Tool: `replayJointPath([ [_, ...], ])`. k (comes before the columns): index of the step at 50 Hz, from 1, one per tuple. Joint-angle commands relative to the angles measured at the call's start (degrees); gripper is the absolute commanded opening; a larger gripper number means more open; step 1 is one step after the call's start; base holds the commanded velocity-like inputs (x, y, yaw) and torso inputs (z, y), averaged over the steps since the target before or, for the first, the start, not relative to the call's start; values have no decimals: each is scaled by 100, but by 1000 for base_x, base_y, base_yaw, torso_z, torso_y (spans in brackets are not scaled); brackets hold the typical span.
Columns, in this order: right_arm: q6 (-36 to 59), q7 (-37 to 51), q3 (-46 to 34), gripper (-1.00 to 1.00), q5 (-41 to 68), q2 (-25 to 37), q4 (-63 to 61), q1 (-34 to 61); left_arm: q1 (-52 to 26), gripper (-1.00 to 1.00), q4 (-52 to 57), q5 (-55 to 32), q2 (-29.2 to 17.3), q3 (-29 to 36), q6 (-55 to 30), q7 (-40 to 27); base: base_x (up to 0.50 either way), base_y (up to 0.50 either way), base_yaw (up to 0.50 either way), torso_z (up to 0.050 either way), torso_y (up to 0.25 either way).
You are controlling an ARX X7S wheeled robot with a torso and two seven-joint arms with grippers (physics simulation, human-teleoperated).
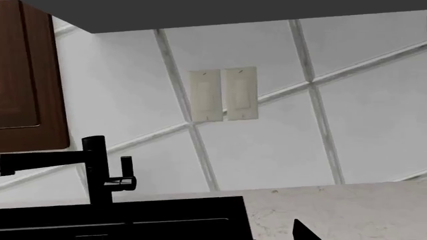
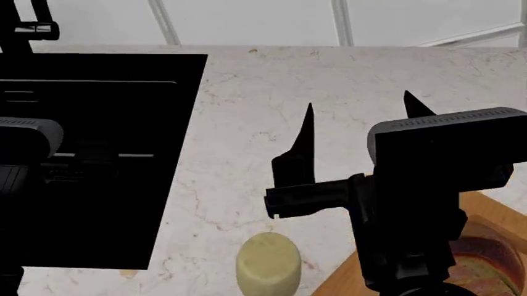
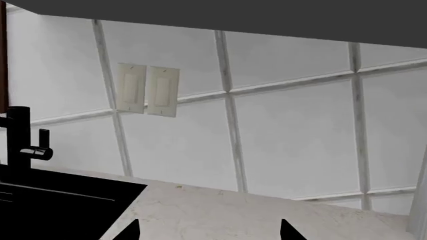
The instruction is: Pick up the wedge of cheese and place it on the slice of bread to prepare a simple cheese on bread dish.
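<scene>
Wedge of cheese (image 2: 268, 264) lying on its side on the pale marble desk (image 2: 247, 123), near the front edge, just beside the wooden board (image 2: 494, 213) where the slice of bread (image 2: 482, 259) shows only partly behind the right arm. Right claw (image 2: 358, 123) raised above the desk, released, fingers spread wide and nothing between them; left claw barely in view, state impossible to tell. Probably light, firm and smooth-skinned, rounded enough to roll or slip, so best pinched across the short curved flanks, mid-length, with gentle pressure.
</scene>
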Motion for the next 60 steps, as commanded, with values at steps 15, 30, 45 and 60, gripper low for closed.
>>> replayJointPath([
  [15,2280,3237,1099,100,4476,-549,53,1154,-5,100,32,-60,-33,22,5,-73,0,0,0,0,0],
  [30,915,6476,167,100,8394,12,1561,1947,60,100,137,-47,-58,-72,71,-217,0,0,0,0,0],
  [45,946,5909,154,100,7940,-126,1636,1878,-805,100,-2528,878,-915,-1089,1534,-454,0,0,0,0,0],
  [60,231,6974,-457,100,8917,55,2336,2040,-698,100,-2789,887,-795,-1293,1720,-700,0,0,0,0,0],
])
